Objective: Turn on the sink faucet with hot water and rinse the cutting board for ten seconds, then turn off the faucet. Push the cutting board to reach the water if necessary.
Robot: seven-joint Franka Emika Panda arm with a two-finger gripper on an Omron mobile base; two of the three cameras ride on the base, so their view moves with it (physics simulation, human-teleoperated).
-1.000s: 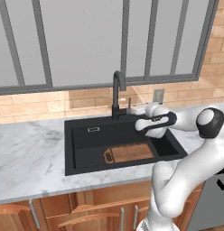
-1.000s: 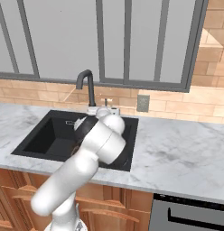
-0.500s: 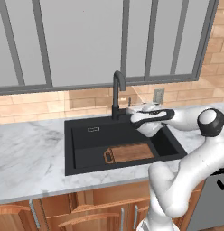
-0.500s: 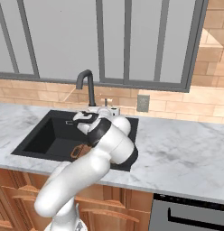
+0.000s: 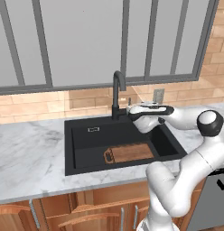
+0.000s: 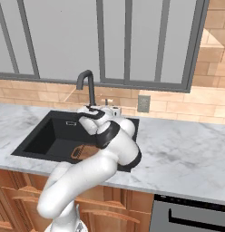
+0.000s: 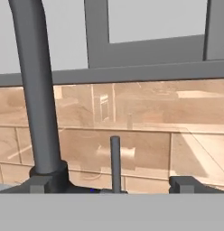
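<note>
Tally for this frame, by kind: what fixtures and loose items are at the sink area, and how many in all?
Sink: 1
Faucet: 1
Cutting board: 1
Wall outlet: 1
Total: 4

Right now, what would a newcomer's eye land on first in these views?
The white arm stretched across the black sink, its open gripper right at the faucet base, the small lever straight ahead in the hand view. Next, the brown cutting board lying flat in the basin; no water runs.
</note>
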